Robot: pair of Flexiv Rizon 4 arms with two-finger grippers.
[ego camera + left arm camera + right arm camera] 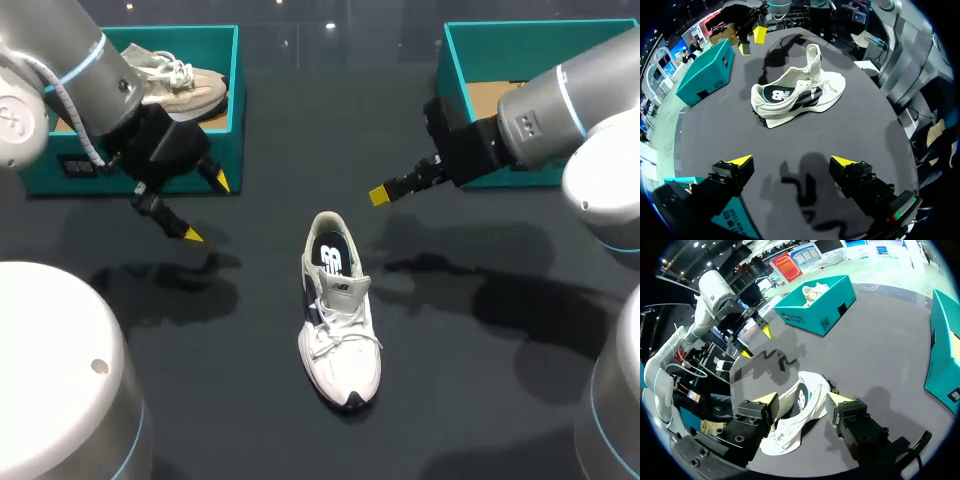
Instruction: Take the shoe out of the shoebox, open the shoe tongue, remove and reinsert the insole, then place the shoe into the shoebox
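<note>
**A:** White shoe point(338, 330) with a navy side panel and white laces. Its tongue point(813, 56) stands up, and a dark insole point(331, 255) shows in the opening.

**B:** Where is it?

**A:** It sits on its sole mid-table point(480, 400), toe toward the robot, outside both boxes.

**B:** Counts?

**A:** Two shoes: this one, and a beige shoe point(185, 85) in the left box point(236, 90). Two teal boxes at the far corners; the right box point(445, 60) shows a brown floor. Two grippers.

**B:** And the fingers?

**A:** The left gripper point(207, 207) hangs in front of the left box with its fingers spread wide. It grips nothing and is well apart from the white shoe. The right gripper point(802, 400) hovers near the heel. Its fingers also stand apart, with nothing held or touched.
</note>
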